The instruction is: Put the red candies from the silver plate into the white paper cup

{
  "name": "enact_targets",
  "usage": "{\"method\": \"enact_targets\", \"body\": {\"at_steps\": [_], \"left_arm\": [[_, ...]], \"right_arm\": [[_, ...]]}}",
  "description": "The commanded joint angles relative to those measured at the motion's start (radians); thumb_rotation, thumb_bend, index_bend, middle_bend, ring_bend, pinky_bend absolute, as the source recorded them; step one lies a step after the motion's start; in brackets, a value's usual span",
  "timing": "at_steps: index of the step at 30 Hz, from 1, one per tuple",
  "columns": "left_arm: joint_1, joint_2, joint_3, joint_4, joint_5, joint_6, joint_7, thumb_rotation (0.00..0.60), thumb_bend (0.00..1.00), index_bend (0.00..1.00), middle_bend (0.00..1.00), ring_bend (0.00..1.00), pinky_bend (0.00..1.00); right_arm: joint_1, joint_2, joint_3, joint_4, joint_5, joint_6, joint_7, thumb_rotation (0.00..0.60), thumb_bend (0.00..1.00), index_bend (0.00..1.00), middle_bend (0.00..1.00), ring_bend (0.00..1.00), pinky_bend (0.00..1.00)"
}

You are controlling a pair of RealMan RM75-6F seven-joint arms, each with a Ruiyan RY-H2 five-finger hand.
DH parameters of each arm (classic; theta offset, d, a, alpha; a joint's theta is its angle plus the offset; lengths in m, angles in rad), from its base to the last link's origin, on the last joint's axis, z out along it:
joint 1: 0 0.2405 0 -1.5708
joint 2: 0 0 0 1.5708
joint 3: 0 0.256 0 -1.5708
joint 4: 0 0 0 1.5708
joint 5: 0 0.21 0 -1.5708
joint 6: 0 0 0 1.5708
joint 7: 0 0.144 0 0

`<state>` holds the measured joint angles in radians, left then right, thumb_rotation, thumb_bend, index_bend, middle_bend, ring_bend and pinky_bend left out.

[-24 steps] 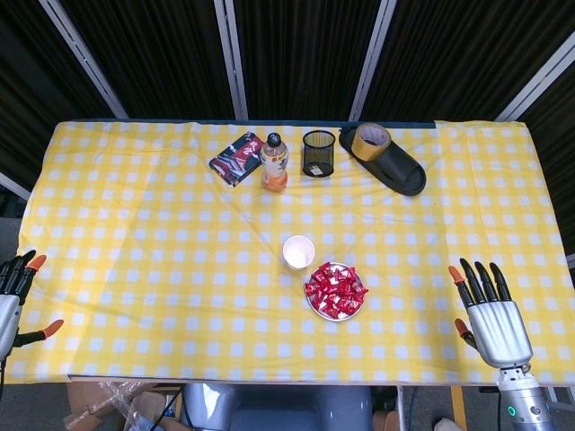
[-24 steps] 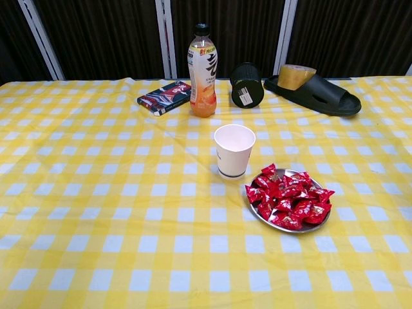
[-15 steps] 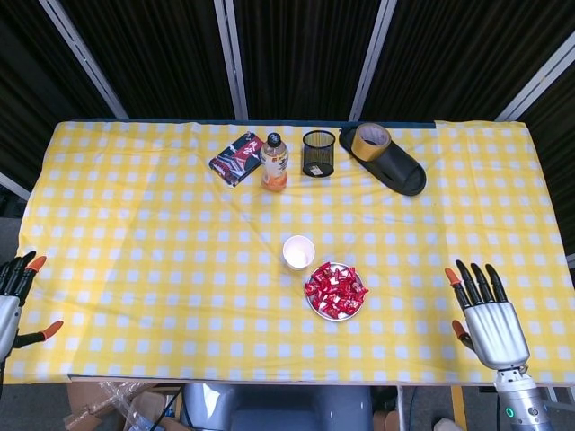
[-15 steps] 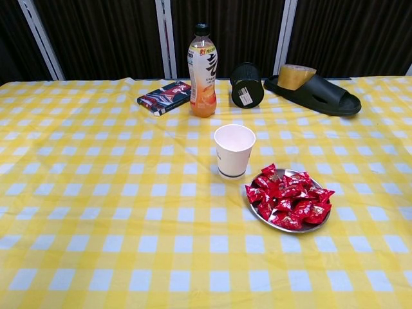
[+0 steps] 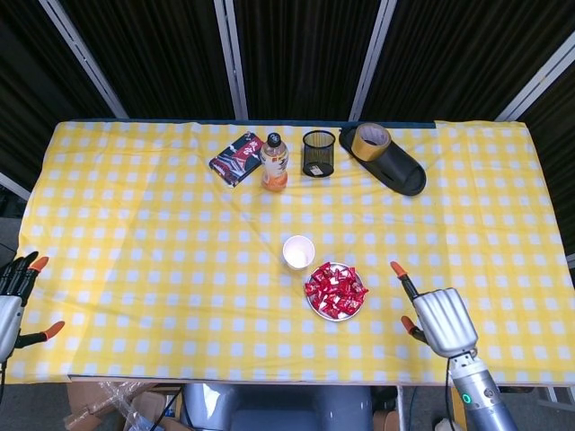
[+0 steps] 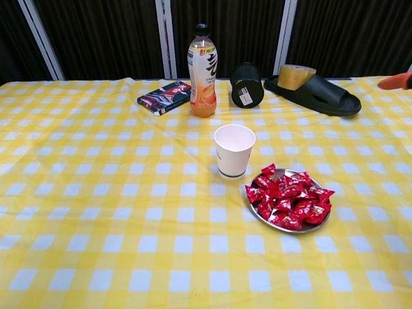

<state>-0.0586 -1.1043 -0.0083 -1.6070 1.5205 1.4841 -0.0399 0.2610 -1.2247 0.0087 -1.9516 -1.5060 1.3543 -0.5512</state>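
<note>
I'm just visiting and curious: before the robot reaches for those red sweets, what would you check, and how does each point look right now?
1. White paper cup upright, mouth open: ok.
2. Red candies heaped on the silver plate, none spilled: ok.
3. Cup beside the plate, short carry: ok.
4. Right hand holds nothing, near the plate: ok.
5. Left hand at the table edge, out of the way: ok.
6. Cup already holding candies: cannot tell.

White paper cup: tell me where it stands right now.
In the head view the white paper cup stands upright near the table's middle, just up-left of the silver plate of red candies, well below the orange bottle.
</note>
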Motion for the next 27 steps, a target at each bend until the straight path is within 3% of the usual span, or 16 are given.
{"method": "enact_targets", "body": {"at_steps": [1, 6, 13, 20, 27], "left_arm": [[-0.002, 0.003, 0.001, -0.001, 0.0, -0.004, -0.005, 0.6, 0.02, 0.0, 0.0, 0.0, 0.0], [-0.001, 0.007, 0.002, 0.002, 0.001, -0.004, -0.022, 0.6, 0.02, 0.0, 0.0, 0.0, 0.0], [-0.005, 0.014, 0.005, 0.003, 0.002, -0.015, -0.04, 0.6, 0.02, 0.0, 0.0, 0.0, 0.0], [-0.009, 0.02, 0.008, 0.0, -0.002, -0.028, -0.048, 0.6, 0.02, 0.0, 0.0, 0.0, 0.0], [-0.014, 0.025, 0.008, -0.005, -0.009, -0.041, -0.059, 0.6, 0.02, 0.0, 0.0, 0.0, 0.0]], "right_arm": [[0.089, -0.127, 0.067, -0.052, 0.173, -0.113, -0.207, 0.6, 0.31, 0.08, 0.94, 1.0, 0.95], [0.136, -0.262, 0.092, -0.015, 0.304, -0.141, -0.323, 0.6, 0.31, 0.19, 0.96, 1.0, 0.95], [0.195, -0.42, 0.122, 0.107, 0.426, -0.148, -0.402, 0.6, 0.31, 0.26, 0.97, 1.0, 0.95], [0.243, -0.498, 0.151, 0.205, 0.459, -0.152, -0.392, 0.6, 0.31, 0.34, 0.97, 1.0, 0.95], [0.279, -0.518, 0.172, 0.254, 0.506, -0.165, -0.392, 0.6, 0.31, 0.35, 0.97, 1.0, 0.95]]}}
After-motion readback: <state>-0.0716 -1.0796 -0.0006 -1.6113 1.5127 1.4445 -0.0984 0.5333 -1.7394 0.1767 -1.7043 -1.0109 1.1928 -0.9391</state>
